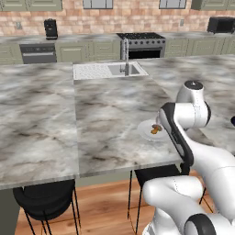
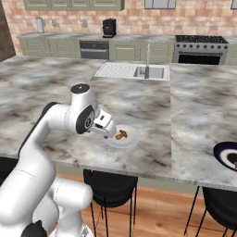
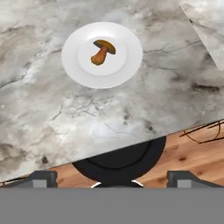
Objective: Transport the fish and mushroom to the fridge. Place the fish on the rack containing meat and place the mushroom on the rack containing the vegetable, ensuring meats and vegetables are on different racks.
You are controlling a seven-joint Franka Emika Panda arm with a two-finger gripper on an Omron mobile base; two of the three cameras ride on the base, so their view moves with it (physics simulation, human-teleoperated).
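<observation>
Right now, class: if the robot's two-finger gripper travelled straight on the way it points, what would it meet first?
Most likely the grey marble counter, just short of the round white plate carrying the brown mushroom. The open gripper aims down near the counter's edge; depth is uncertain.

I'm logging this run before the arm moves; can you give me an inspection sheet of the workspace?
Surface: grey marble counter, bare around the plate.
Job's things: mushroom lies on the white plate near the counter's front edge; fish and fridge nothing seen.
Clutter: dark bowl at the counter's right end.
Tool: tool open, holding nothing, above the counter edge, short of the plate.
Cables: nothing seen.
Surroundings: sink with faucet, stove, coffee maker, black stools under the counter, brick wall.
</observation>
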